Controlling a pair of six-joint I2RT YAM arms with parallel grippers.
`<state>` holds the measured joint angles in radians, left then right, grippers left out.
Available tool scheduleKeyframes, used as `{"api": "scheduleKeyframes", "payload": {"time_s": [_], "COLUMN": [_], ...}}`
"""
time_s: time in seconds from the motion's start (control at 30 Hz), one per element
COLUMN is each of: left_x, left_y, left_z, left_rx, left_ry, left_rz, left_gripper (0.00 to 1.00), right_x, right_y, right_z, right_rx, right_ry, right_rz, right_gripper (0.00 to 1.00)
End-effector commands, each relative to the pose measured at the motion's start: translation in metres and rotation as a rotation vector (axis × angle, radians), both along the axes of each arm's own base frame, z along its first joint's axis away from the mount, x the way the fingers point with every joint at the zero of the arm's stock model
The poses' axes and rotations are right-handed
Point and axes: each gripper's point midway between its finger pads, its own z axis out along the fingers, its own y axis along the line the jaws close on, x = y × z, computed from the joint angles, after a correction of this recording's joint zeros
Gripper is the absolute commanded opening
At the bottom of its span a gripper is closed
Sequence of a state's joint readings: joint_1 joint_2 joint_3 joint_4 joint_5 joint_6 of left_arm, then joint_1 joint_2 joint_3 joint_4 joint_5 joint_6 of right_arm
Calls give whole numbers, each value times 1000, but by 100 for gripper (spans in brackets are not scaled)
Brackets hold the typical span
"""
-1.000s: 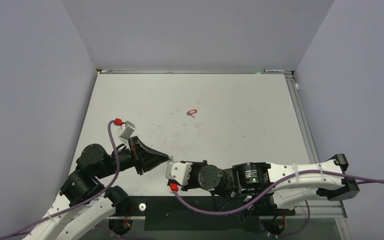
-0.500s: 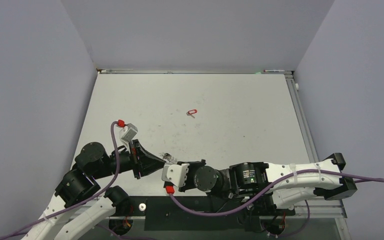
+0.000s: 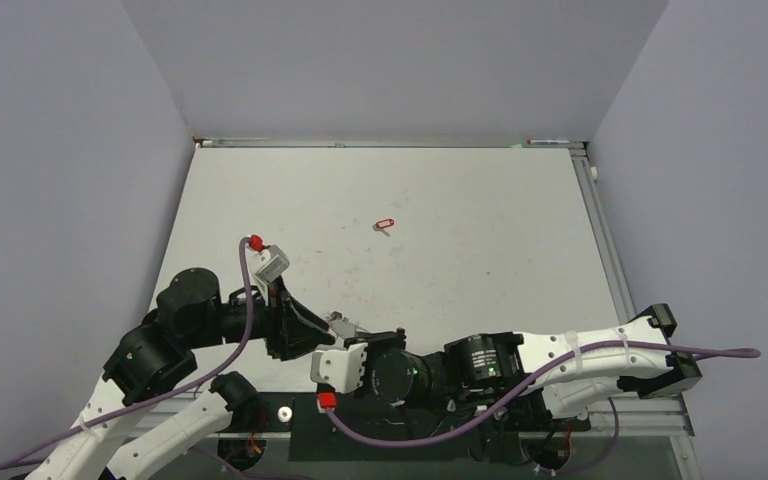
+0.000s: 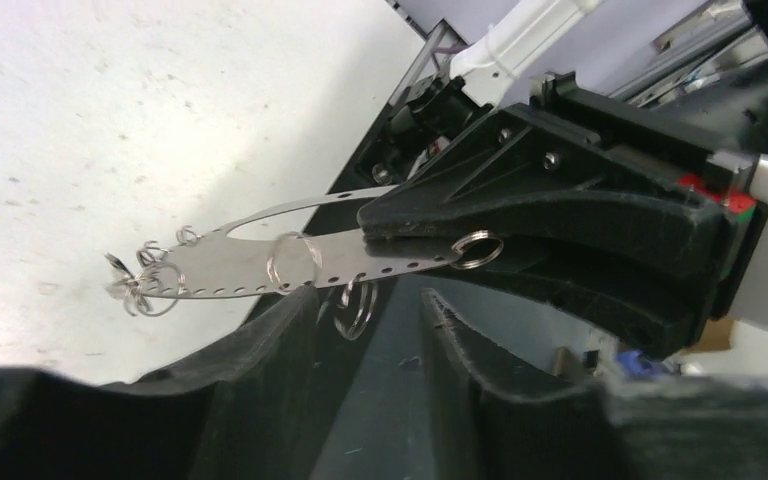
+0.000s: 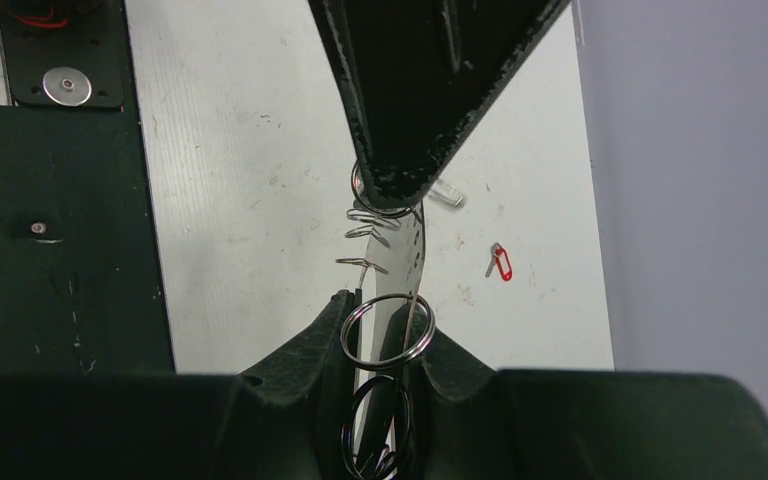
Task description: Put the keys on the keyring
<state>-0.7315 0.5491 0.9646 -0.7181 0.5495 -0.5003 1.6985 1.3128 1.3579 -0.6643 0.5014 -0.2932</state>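
Note:
The keyring (image 4: 250, 262), a flat pale hoop with small wire loops on its rim, hangs above the table's near edge between both grippers (image 3: 338, 325). My right gripper (image 5: 385, 340) is shut on one end of it (image 5: 412, 250), its black fingers (image 4: 440, 235) clamping the plate. My left gripper (image 4: 365, 340) stands open, with the hoop's edge resting over one fingertip (image 4: 280, 320) and a wire loop (image 4: 355, 310) dangling in the gap. One key with a red tag (image 3: 385, 224) lies alone on the table, farther out (image 5: 501, 262).
The black base plate (image 5: 50, 250) runs along the near edge. Grey walls enclose the table (image 3: 460, 280) on three sides.
The left gripper's fingers have parted and let go of the keyring. The right gripper, still holding the keyring, has turned almost in place.

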Motion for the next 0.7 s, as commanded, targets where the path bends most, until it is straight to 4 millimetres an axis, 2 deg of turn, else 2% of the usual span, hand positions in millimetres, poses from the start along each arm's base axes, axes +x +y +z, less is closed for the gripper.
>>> {"api": "scheduleKeyframes", "payload": {"time_s": [0.0,0.07,0.13,0.43,0.53,0.67], "left_x": [0,2,5,-1,10,27], "left_y": [11,16,20,29,37,54], "left_z": [24,33,43,74,72,71], "left_rx": [-22,-70,-144,-590,-547,-362], "left_ry": [-105,-134,-155,-275,-380,-617], "left_rz": [34,80,137,187,255,345], "left_gripper": [53,64,69,67,67,67], "right_x": [6,8,11,29,31,36], "right_y": [-2,-4,-6,-8,-4,-2], "right_z": [32,38,44,63,71,74], "right_rx": [112,158,213,393,433,433], "right_ry": [-24,-21,-15,-24,8,62], "right_rz": [-47,-67,-88,-261,-310,-387], "right_gripper": [5,5,5,5,5,5]}}
